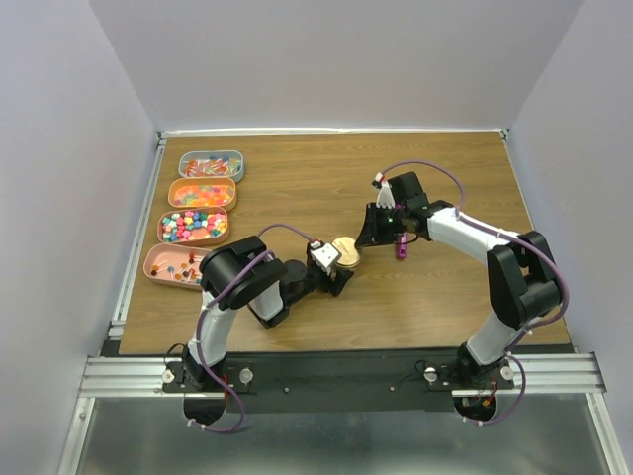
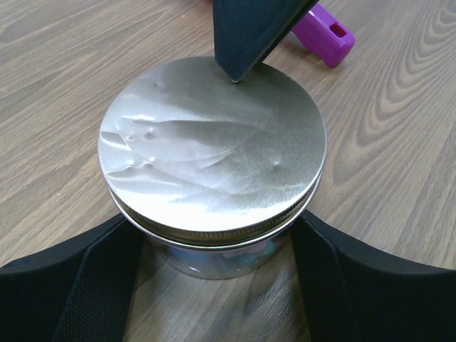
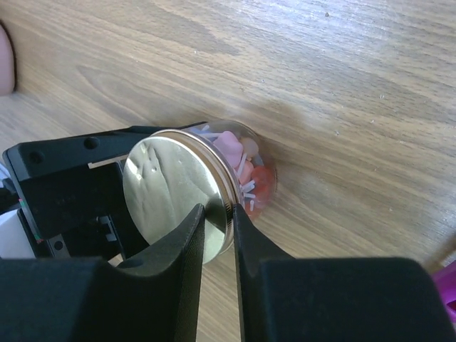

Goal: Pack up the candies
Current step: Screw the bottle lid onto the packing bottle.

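Right fingers (image 3: 178,256) pinch lid (image 3: 174,196), left fingers (image 2: 92,285) clasp jar (image 2: 214,258) of candies (image 3: 246,174)

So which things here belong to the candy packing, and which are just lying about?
Job: candies in the trays, jar, lid, left gripper holding the jar, right gripper pinching the lid.
Lying about: purple scoop on the table.

A wooden table (image 1: 445,178) is carrying four oval trays (image 1: 163,254) of candies (image 1: 194,226), lining up along the left of the frame, while a metal-lidded jar (image 1: 345,251) is standing at centre, a magenta scoop (image 1: 401,246) lying just to its right.
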You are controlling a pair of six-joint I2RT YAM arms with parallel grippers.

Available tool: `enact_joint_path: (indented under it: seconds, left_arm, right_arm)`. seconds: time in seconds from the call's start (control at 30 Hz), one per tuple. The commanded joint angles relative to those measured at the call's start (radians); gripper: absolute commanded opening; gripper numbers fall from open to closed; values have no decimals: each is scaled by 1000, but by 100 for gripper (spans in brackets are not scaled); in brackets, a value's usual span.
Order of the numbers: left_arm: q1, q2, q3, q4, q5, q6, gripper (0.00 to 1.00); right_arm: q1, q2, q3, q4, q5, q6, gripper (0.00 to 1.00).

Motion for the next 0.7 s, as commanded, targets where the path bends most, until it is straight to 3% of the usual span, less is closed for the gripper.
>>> enact_joint_path:
  seconds: [0.0,0.13,0.4,0.57,0.67]
  left_arm:
    - [7,58,-5,618,12,-27,82]
    - [7,61,-2,618,11,-21,82]
    - [7,73,4,617,17,-24,81]
    - [6,75,1,617,20,-24,81]
    - [7,76,1,617,25,-24,81]
  right_arm:
    - [4,-23,-80,25,-51,9,23]
    - [11,-86,-140,28,-16,43,17]
    - [152,-189,-220,45,156,227,4]
    - [154,-278,-244,27,257,261,4]
    - [107,-287,-173,-35,251,192,17]
